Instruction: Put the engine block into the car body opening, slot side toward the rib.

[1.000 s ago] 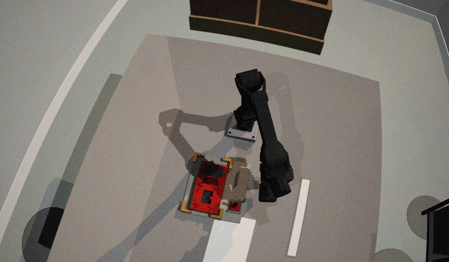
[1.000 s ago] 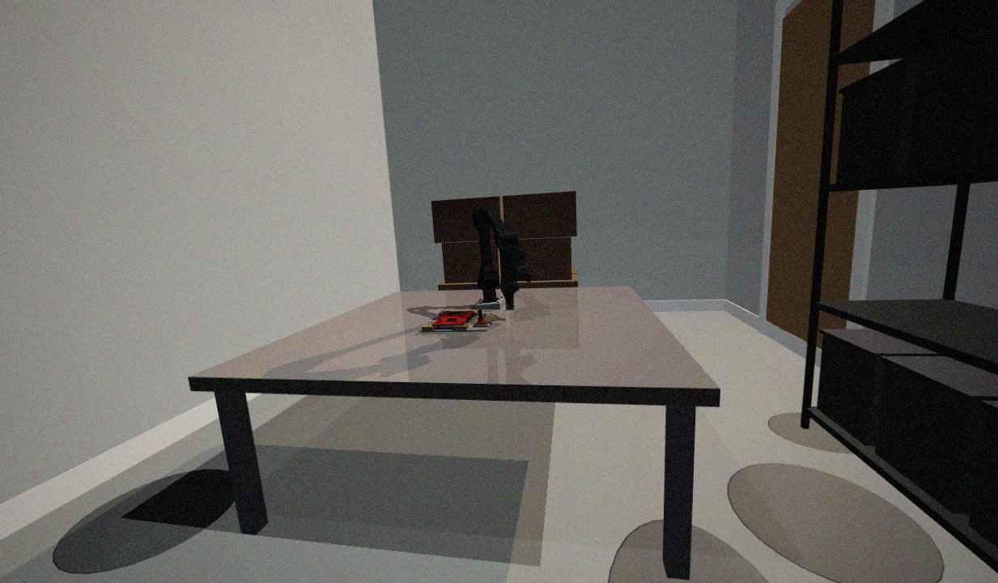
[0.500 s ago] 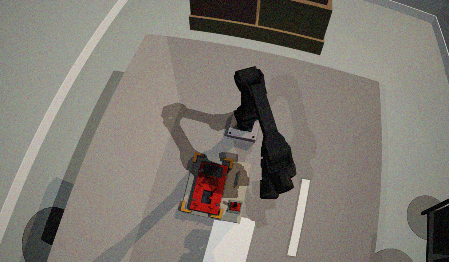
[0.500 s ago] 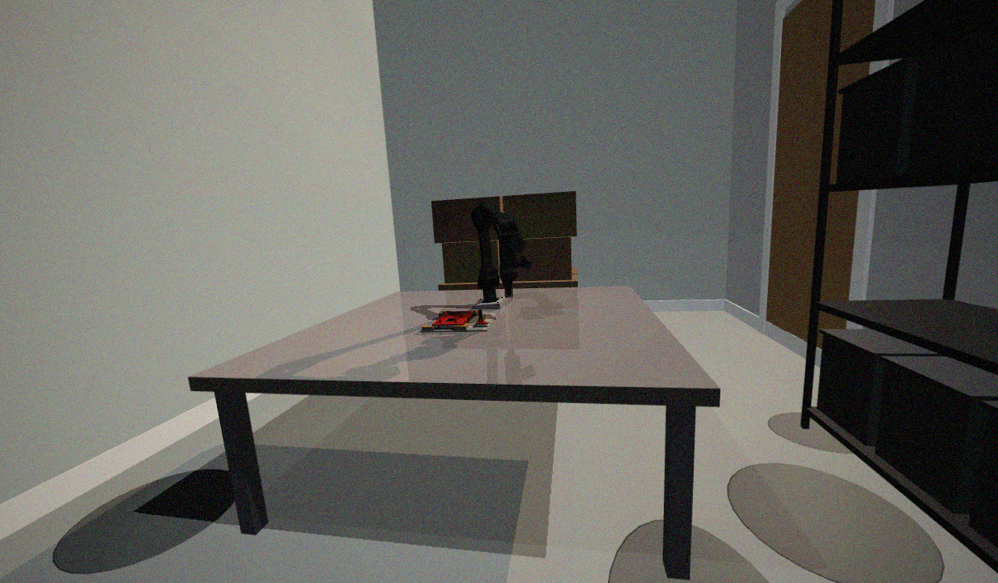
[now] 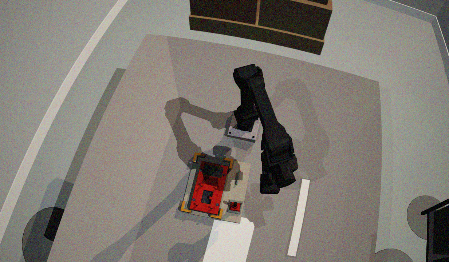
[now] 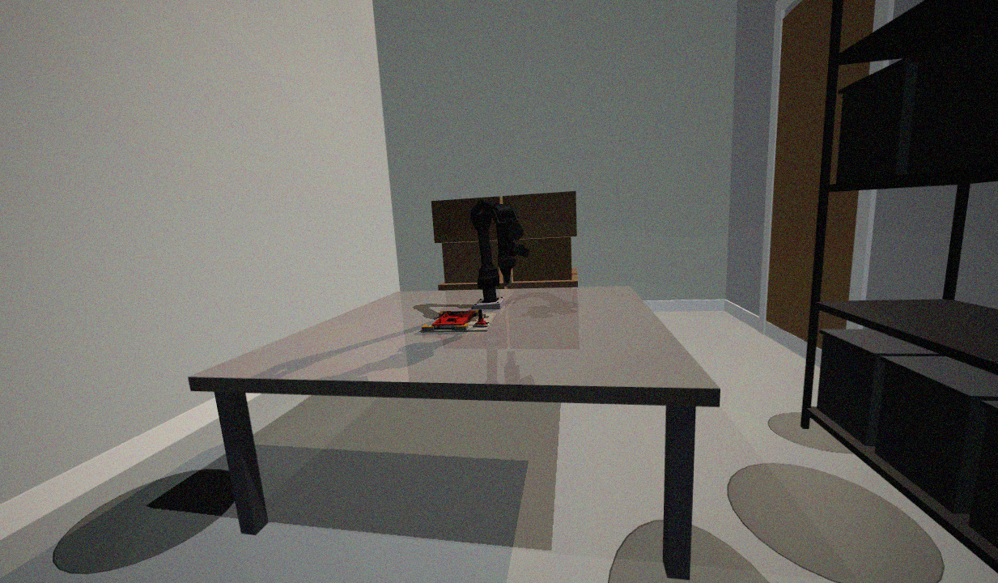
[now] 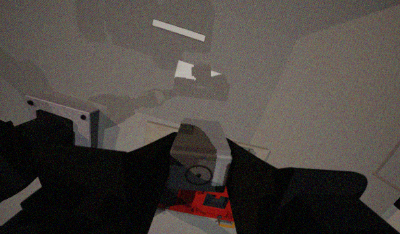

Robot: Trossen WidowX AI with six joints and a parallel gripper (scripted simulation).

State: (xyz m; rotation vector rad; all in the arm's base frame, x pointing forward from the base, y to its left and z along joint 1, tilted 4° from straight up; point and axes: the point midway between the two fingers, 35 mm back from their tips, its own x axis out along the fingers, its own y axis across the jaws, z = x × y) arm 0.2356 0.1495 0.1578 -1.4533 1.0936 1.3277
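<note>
My gripper (image 6: 507, 277) (image 7: 199, 140) is shut on the grey engine block (image 7: 193, 140), which shows a round ring mark on its near face. It holds the block above the table, to the right of the car body in the top view, where the arm hides the fingertips and the block. The red car body (image 5: 220, 192) (image 6: 452, 318) (image 7: 184, 207) lies between orange corner pieces. Its dark square opening (image 5: 205, 195) (image 7: 214, 201) is uncovered, with a small red rib (image 5: 210, 197) at one side. The block's slot side cannot be made out.
A small red part with a black knob (image 5: 235, 205) (image 6: 481, 319) sits on the pale board (image 5: 245, 182) beside the car body. A thin upright piece (image 5: 236, 179) stands behind it. A long white bar (image 5: 298, 216) (image 7: 178, 30) lies to the right. The arm's base plate (image 5: 241, 133) (image 7: 60, 110) is behind.
</note>
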